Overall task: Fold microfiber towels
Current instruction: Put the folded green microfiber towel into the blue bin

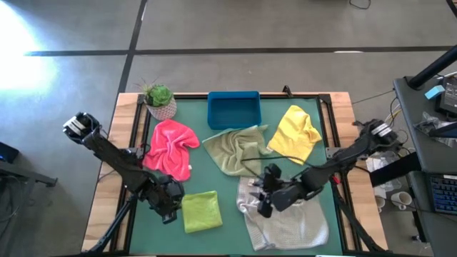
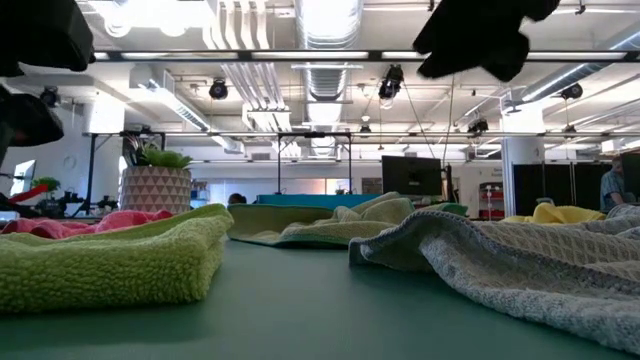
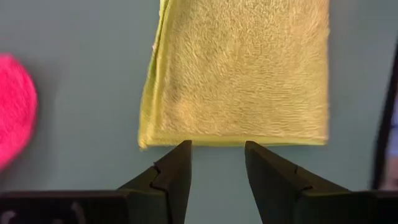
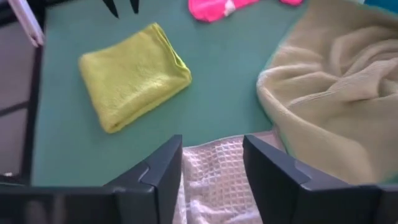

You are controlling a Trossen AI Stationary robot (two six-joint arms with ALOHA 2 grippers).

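Observation:
A lime green towel (image 1: 201, 212), folded into a small rectangle, lies flat near the table's front left. My left gripper (image 3: 217, 148) stands open just short of the towel's edge (image 3: 236, 140), with nothing between its fingers. The light grey towel (image 1: 289, 221) lies rumpled at the front right. My right gripper (image 4: 211, 144) hangs open above the grey towel's far left part (image 4: 208, 180), clear of the table in the low view. The pink towel (image 1: 171, 146), olive towel (image 1: 235, 148) and yellow towel (image 1: 296, 132) lie crumpled across the table's middle.
A blue tray (image 1: 233, 108) stands at the middle of the far edge, with a potted plant (image 1: 159, 100) at the far left corner. Bare green mat (image 1: 221, 185) shows between the lime and grey towels. The olive towel's edge (image 4: 273, 81) lies close to my right gripper.

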